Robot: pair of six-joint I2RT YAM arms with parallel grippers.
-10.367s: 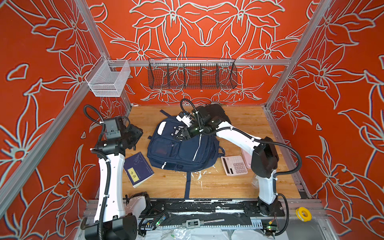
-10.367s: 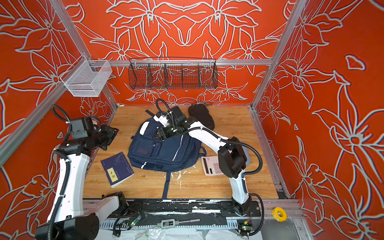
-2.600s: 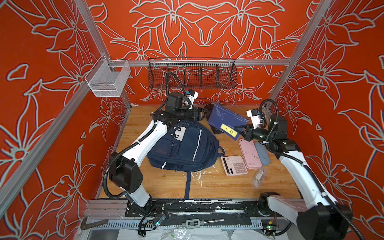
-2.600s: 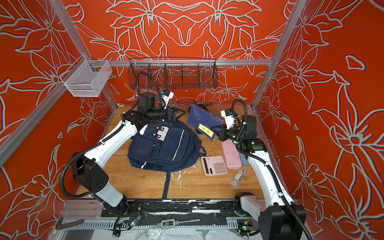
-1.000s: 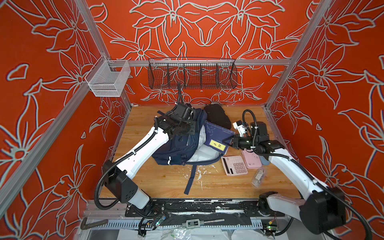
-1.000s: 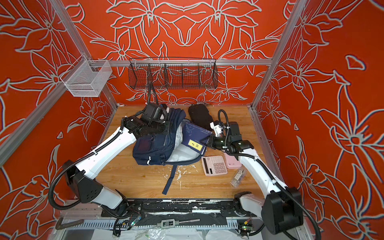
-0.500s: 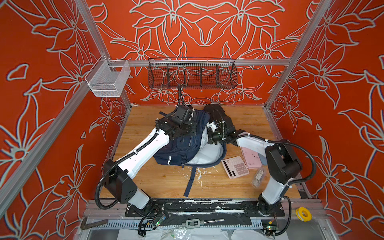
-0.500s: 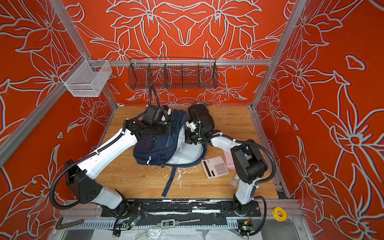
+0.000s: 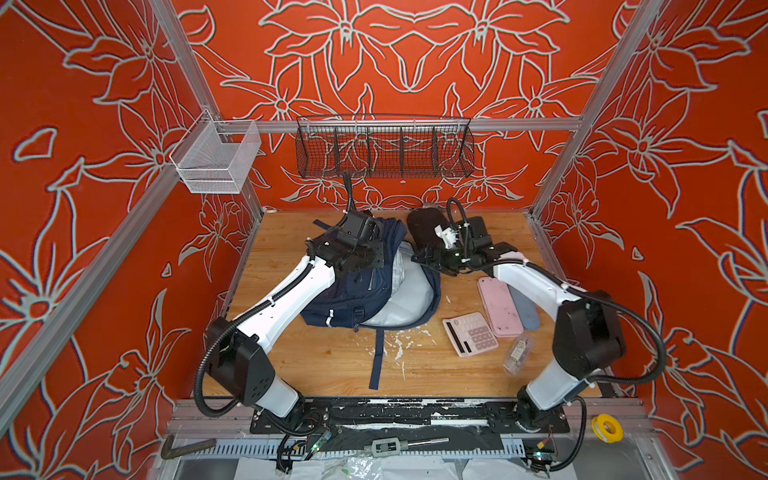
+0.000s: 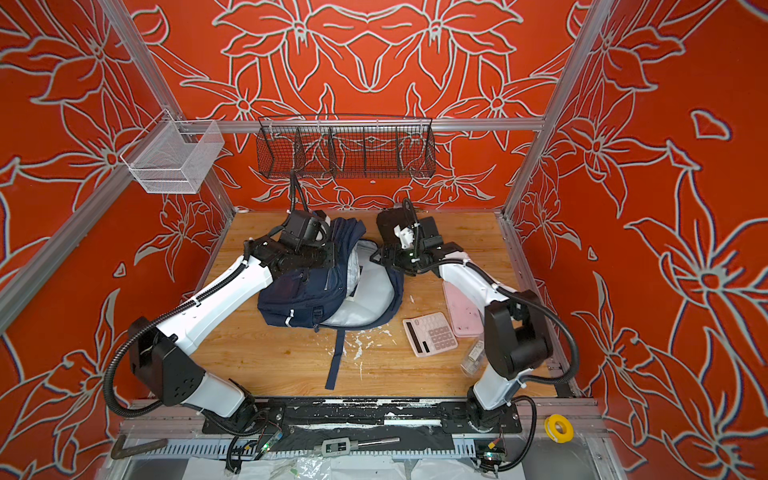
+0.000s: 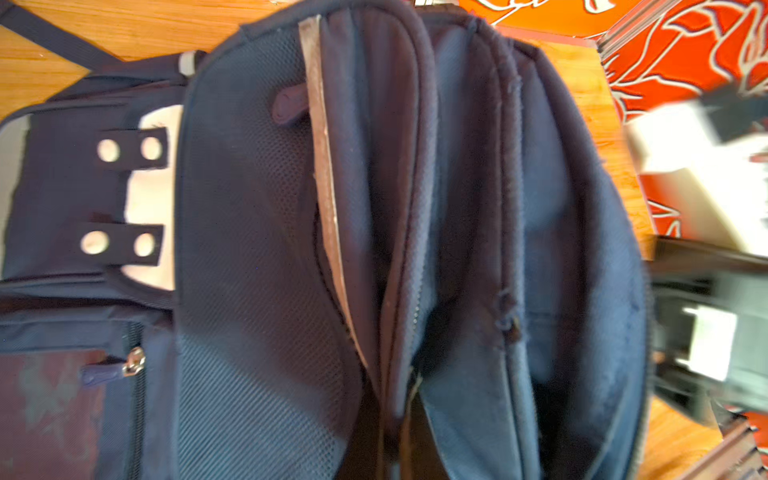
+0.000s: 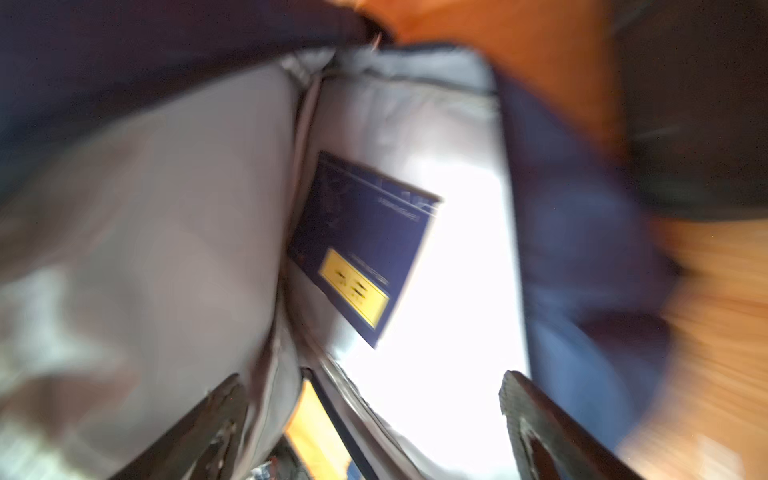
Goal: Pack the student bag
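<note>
notebook (image 12: 365, 245) in student bag (image 9: 353, 299), yellow lbl (image 12: 354, 287) unreadable

Cloth, wood, plastic and wire, as I read them from my station.

The student bag (image 9: 353, 299) is matt navy woven cloth, with a coarse mesh panel (image 11: 257, 249) and a worn, dull-shiny stripe (image 11: 328, 195). Its grey lining (image 9: 409, 286) looks smooth with a faint sheen. I make out the notebook (image 12: 365, 245) cover as smooth card, though it is blurred. The tabletop (image 9: 332, 365) is grained wood flecked with white scuffs. At four o'clock from the bag the pink calculator (image 9: 469, 334) is smooth plastic. At twelve o'clock the black wire basket (image 9: 384, 149) is matt metal.
</note>
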